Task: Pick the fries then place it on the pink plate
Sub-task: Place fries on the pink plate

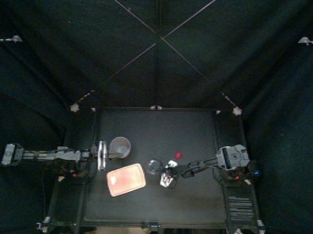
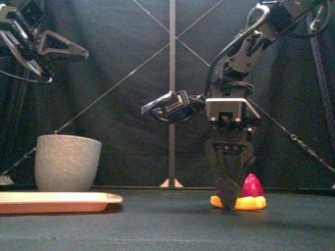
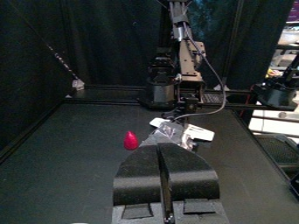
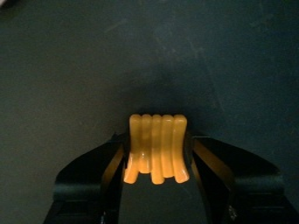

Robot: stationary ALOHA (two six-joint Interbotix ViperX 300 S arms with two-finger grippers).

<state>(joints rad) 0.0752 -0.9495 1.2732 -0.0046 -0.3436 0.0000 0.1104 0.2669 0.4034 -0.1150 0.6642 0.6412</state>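
The yellow fries (image 4: 158, 156) sit between my right gripper's (image 4: 158, 138) two jaws, which press against both sides. In the front view that gripper (image 2: 229, 202) points straight down to the table, and the fries (image 2: 249, 203) rest on the surface beside a red strawberry toy (image 2: 252, 183). The pink plate (image 2: 59, 201) lies at the front left, also seen as the pink plate (image 1: 126, 181) from above, left of the right gripper (image 1: 167, 179). My left gripper (image 3: 163, 156) is shut and empty, raised above the table's left side.
A tall grey speckled cup (image 2: 67, 161) stands just behind the plate, the same cup (image 1: 121, 144) seen from above. The strawberry (image 3: 131, 140) lies near the table's middle, close to the right arm.
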